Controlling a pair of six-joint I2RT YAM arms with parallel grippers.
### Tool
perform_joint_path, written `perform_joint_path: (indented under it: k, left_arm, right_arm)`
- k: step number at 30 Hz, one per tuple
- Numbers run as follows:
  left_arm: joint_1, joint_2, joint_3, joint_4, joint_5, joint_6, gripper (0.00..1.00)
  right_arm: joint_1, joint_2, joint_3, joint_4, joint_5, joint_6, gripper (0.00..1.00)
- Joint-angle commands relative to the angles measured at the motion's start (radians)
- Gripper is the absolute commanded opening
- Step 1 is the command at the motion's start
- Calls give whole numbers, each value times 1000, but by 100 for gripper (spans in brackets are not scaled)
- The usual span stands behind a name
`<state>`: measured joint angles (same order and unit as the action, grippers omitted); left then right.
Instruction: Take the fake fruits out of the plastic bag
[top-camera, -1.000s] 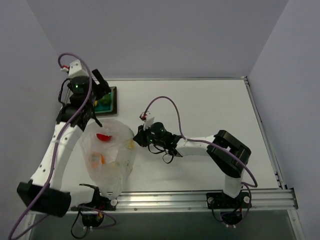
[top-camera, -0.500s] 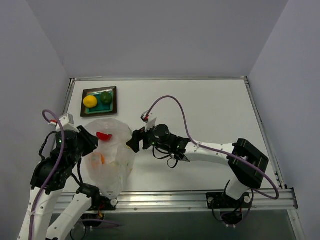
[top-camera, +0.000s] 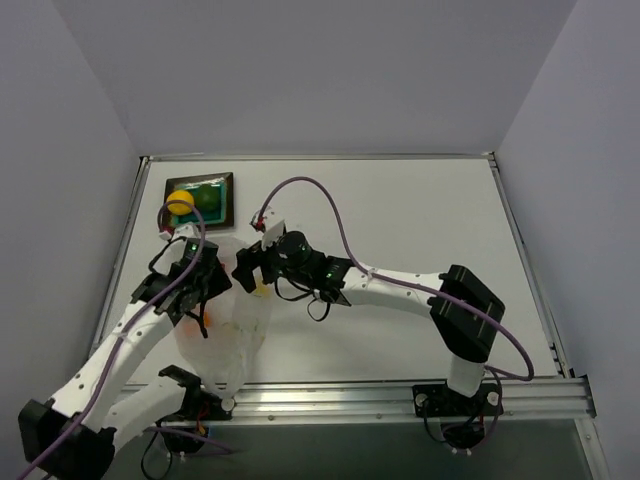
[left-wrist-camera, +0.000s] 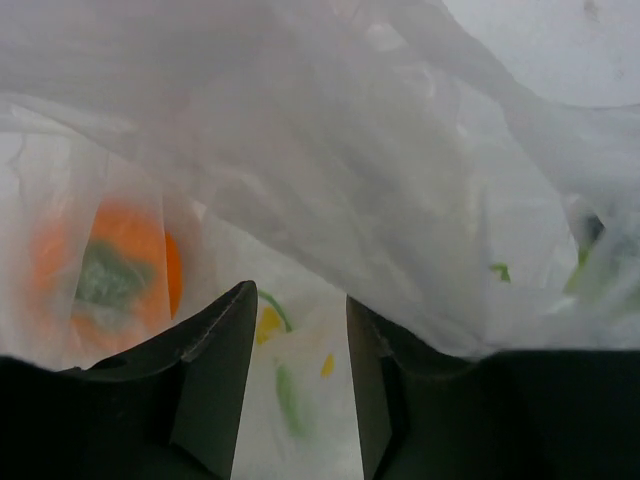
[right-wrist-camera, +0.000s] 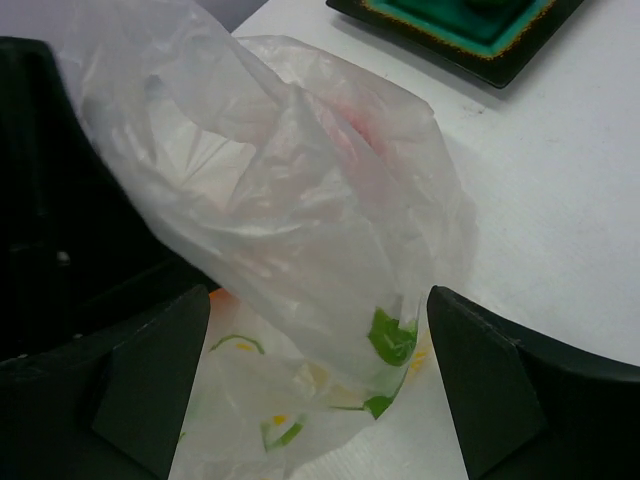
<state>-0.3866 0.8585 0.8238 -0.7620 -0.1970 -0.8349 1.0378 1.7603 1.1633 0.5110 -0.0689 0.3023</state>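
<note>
Top view: you have the plastic bag (top-camera: 235, 340) at lower left; the yellow fruit (top-camera: 180, 200) and green fruit (top-camera: 208, 197) sit on the tray (top-camera: 230, 195) at upper left.

Left wrist: your left gripper (left-wrist-camera: 297, 300) is narrowly parted against the film, with the orange fruit (left-wrist-camera: 125, 265) inside at left.

Right wrist: your right gripper (right-wrist-camera: 320, 330) is spread wide around the bag.

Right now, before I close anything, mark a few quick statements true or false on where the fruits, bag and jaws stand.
1. The yellow fruit lies on the tray. True.
2. The orange fruit is out on the table. False: it is inside the plastic bag, showing through the film.
3. The right gripper has its jaws open astride the bag. True.
4. The tray sits at the table's far right corner. False: it is at the far left corner.
</note>
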Motion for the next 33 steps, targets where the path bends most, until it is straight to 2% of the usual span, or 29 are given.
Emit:
perform_joint_path:
  k: [1, 4, 5, 8, 9, 11, 15, 17, 19, 24, 33]
  left_arm:
    - [-8, 111, 1, 179, -139, -32, 40]
    - [-9, 186, -6, 242, -264, -43, 45]
    - [-9, 207, -11, 260, -291, -40, 52]
    - [-8, 252, -37, 317, -369, -46, 63]
    - [-8, 264, -41, 332, -386, -49, 65]
    - [-5, 295, -60, 384, -410, -59, 72]
    - [5, 344, -78, 484, -435, -52, 85]
    - [15, 384, -84, 550, -432, -35, 88]
    - [52, 430, -89, 628, -383, -14, 89]
    - [106, 481, -84, 711, -374, -3, 89]
    - [137, 614, -41, 822, -372, 49, 90]
  right_arm:
    - [-15, 45, 94, -49, 50, -58, 86]
    - [-19, 91, 148, -94, 66, -87, 87]
    - [-21, 100, 174, -97, 66, -107, 87]
    - [-36, 139, 223, -103, 40, -115, 77]
    - [-39, 146, 231, -101, 37, -112, 69]
    - [-51, 171, 252, -94, 20, -103, 59]
    - [-73, 212, 268, -65, -15, -75, 11]
    - [-81, 220, 269, -52, -38, -66, 3]
    - [-82, 226, 266, -51, -52, -57, 0]
    - [-82, 222, 242, -19, -75, -48, 0]
    - [-84, 246, 250, -8, -108, -37, 0]
